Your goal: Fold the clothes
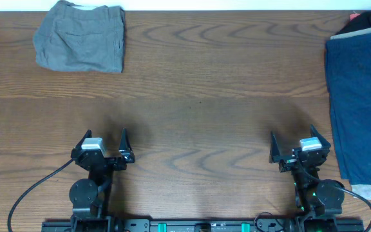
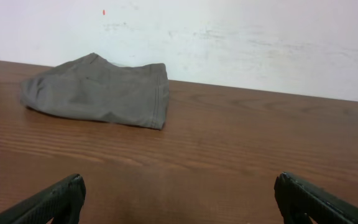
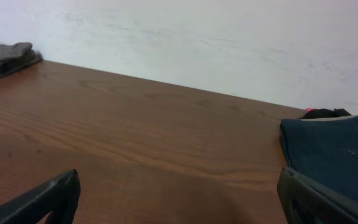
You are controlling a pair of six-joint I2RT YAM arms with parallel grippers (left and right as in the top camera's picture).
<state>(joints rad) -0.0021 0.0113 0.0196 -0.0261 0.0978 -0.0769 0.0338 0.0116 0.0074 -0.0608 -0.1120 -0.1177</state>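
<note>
Brown wood table (image 1: 198,84) has the grey shorts (image 1: 79,35) lying in its far left corner, well apart from the 2 arms. They look soft, light and floppy, so pinch a thick edge. Left gripper (image 1: 105,134) and right gripper (image 1: 293,134) are wide open and empty.

Ahead of my left claw (image 1: 104,135) the table (image 1: 211,96) lies bare up to the grey shorts (image 1: 79,35) in the far left corner. A dark blue garment (image 1: 361,103) crowds the edge just right of my right claw (image 1: 292,133).
</note>
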